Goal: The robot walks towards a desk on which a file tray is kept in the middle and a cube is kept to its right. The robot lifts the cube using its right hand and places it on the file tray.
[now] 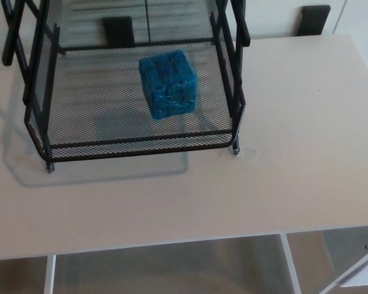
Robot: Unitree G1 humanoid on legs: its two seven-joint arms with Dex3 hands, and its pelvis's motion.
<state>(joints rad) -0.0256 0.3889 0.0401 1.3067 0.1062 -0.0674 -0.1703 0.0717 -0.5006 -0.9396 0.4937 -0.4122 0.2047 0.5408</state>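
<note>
A blue cube [168, 84] rests on the lower mesh shelf of a black wire file tray [80, 147], right of the shelf's middle and slightly turned. The tray stands on a pale desk [294, 153], toward its left and back, and its upper tiers run out of the top of the picture. Neither of my hands nor any part of my arms shows in the head view.
The desk's front edge [172, 245] runs across the lower part of the picture, with floor and white frame legs below it. Two black blocks [313, 18] sit behind the desk by the white wall. Bare desk lies right of the tray.
</note>
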